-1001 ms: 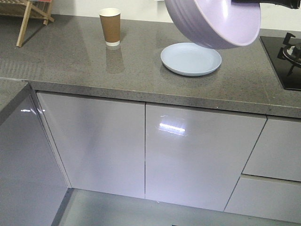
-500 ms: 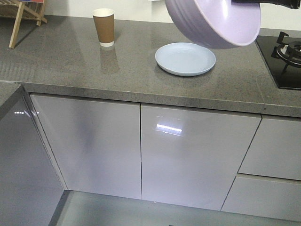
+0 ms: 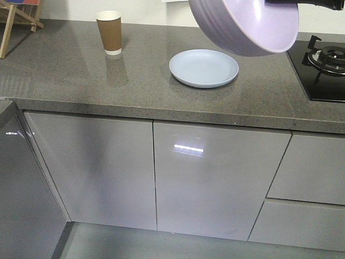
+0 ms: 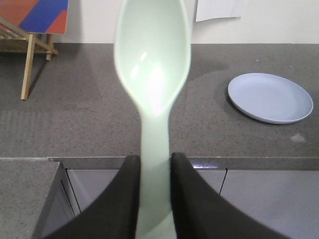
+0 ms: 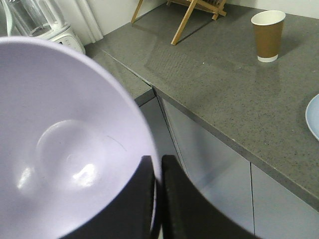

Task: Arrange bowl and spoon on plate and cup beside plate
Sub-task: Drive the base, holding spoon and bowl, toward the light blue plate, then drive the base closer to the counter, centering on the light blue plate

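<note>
The lavender bowl [image 3: 242, 24] hangs tilted in the air above and in front of the counter, close to the front camera. My right gripper [image 5: 157, 162] is shut on the rim of the bowl [image 5: 65, 149], one finger inside and one outside. My left gripper [image 4: 152, 159] is shut on the handle of the mint-white spoon [image 4: 152, 64], whose scoop points up and forward. The pale blue plate [image 3: 204, 68] lies bare on the grey counter, and the plate [image 4: 270, 97] is to the right of the spoon in the left wrist view. The brown paper cup [image 3: 109, 32] stands upright at the back left of the plate.
A black gas hob [image 3: 326, 65] sits at the counter's right end. A wooden rack [image 3: 16, 19] stands at the far left back. A blender-like appliance [image 5: 45, 20] is on a side counter. Glossy cabinet doors [image 3: 215, 178] run below the counter edge.
In the front view the cup, plate, hob and cabinets have slid to the left, while the held bowl keeps its place in the frame.
</note>
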Robot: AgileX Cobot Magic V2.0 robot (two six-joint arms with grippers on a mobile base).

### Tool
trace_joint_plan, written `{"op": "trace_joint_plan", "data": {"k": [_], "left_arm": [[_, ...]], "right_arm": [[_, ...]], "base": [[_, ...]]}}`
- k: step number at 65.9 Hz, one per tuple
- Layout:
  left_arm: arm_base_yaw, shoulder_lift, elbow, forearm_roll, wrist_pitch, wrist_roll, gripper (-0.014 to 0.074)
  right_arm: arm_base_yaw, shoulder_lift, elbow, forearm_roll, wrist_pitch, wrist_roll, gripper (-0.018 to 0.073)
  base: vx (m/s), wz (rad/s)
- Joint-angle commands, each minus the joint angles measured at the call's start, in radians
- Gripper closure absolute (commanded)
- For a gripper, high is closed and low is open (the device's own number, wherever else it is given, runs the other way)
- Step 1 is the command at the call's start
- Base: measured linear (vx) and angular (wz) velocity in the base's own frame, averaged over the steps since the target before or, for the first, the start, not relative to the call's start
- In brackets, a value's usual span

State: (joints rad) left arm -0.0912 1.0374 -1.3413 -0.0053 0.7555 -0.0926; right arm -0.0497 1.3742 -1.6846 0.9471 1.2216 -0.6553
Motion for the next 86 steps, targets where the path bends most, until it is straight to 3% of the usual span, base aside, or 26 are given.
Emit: {"op": "trace_joint_plan", "data": {"k": [1, 86], "left_arm": [[0.000, -0.009, -0.021, -0.008, -0.067, 0.000, 0.0602], [0.000, -0.009, -0.021, -0.008, -0.065, 0.000, 0.0602]], "right_arm": [[-0.001, -0.034, -0.023, 0.060, -0.042, -0.007, 0.0561], [-0.001, -0.034, -0.023, 0.060, -0.042, -0.007, 0.0561]], "base": [[0.02, -0.06], [0.02, -0.05]]}}
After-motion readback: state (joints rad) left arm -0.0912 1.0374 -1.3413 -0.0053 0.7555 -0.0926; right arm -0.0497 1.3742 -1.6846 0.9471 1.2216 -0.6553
